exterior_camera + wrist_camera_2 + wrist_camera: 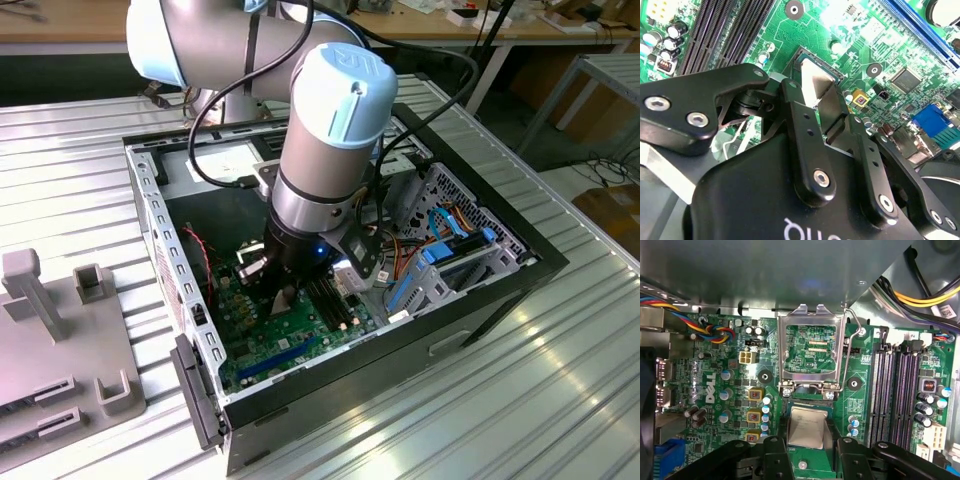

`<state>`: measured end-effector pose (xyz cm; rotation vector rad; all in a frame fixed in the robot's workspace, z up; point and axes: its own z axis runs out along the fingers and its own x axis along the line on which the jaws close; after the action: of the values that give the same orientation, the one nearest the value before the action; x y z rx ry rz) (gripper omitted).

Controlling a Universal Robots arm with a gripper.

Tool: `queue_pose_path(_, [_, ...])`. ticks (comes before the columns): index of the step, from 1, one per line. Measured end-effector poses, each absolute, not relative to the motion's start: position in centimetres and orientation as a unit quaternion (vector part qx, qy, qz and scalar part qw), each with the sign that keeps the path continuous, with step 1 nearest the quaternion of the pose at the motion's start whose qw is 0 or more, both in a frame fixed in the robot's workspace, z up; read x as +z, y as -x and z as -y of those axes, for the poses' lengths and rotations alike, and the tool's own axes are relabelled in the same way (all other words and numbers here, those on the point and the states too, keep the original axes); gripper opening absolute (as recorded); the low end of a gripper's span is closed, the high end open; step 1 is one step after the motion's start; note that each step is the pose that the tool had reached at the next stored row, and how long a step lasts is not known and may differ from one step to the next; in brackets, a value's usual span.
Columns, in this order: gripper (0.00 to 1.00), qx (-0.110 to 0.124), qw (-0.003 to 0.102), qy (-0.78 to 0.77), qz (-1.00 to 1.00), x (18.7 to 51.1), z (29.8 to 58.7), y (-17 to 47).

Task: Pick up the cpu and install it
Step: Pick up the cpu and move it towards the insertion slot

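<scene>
Arm [330,130] reaches down into the open computer case [540,265], which stands on the ribbed metal table [560,400]. A grey fixture plate [60,340] lies on the table at the exterior view's left, well apart from the case.

Gripper [285,300] hangs low over the green motherboard [300,340], between the case's side wall and the drive cage with its blue cables [440,250].

In both wrist views the cpu [806,422] [815,80] sits between the two black fingers [800,130], silver top facing up. The gripper [807,437] [814,95] is pinching it: each finger presses against one of two opposite edges.

The cpu is directly over the socket [807,404], square to it, with a strip of the socket's edge showing just beyond the chip. I cannot tell whether it is fully seated or a hair above the contacts.

The metal retention frame [790,347] stands swung open just beside the socket, with bare board visible through its window. Its wire lever [852,330] is raised alongside.

The black memory slots [895,390] run parallel, near the socket on the lever's side. A bundle of coloured wires [710,330] plugs into the board on the other side.
</scene>
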<state>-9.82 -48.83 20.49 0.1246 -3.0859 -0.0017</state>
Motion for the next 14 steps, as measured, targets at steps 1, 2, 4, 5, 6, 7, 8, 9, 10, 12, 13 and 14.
queue_pose_path(1, [0.42, 0.000, 0.027, -0.040, 0.999, 20.49, 48.82, 9.81])
queue_pose_path(2, [0.42, 0.000, 0.027, -0.040, 0.999, 20.50, 48.82, 9.80])
queue_pose_path(4, [0.42, 0.000, 0.027, -0.040, 0.999, 20.50, 48.82, 9.74])
queue_pose_path(5, [0.42, 0.000, 0.027, -0.040, 0.999, 20.50, 48.82, 9.71])
queue_pose_path(6, [0.42, 0.000, 0.027, -0.040, 0.999, 20.51, 48.82, 9.68])
queue_pose_path(7, [0.42, 0.001, 0.027, -0.040, 0.999, 20.50, 48.64, 9.66])
queue_pose_path(8, [0.42, 0.001, 0.027, -0.040, 0.999, 20.50, 48.60, 9.67])
queue_pose_path(9, [0.42, 0.001, 0.027, -0.040, 0.999, 20.51, 48.60, 9.67])
queue_pose_path(10, [0.42, 0.001, 0.027, -0.040, 0.999, 20.51, 48.59, 9.67])
queue_pose_path(12, [0.42, 0.001, 0.027, -0.041, 0.999, 20.51, 48.59, 9.68])
queue_pose_path(13, [0.42, 0.001, 0.027, -0.041, 0.999, 20.51, 48.59, 9.68])
queue_pose_path(14, [0.42, 0.001, 0.027, -0.042, 0.999, 20.51, 48.59, 9.69])
